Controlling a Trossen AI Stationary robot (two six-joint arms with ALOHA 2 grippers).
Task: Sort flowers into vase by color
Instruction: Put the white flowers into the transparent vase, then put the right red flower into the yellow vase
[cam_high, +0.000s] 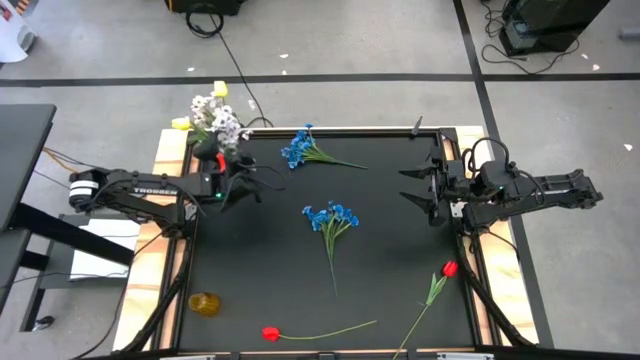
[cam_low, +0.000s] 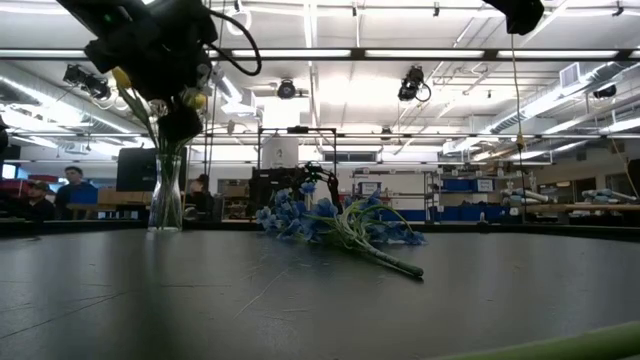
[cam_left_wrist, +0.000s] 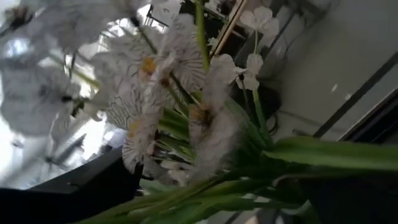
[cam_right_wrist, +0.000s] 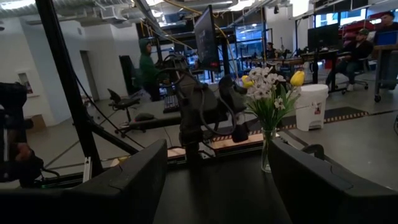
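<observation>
Dark fingers of the left gripper are held right over the clear glass vase at the table's far left corner; whether they are parted or closed on a stalk cannot be told, as white blossoms and green stalks fill the wrist view. A placing of a white stem among the white and yellow flowers is judged to be in hand. If so, the next move calls for a release without tipping the narrow vase, then a clean lift.

The right gripper is seen with its jaws wide open and empty, waiting at the right edge of the black matte table.

Two blue clusters, soft and bushy on thin stalks, lie mid-table. Two red tulips lie near the front edge. A small amber cup stands at front left.
</observation>
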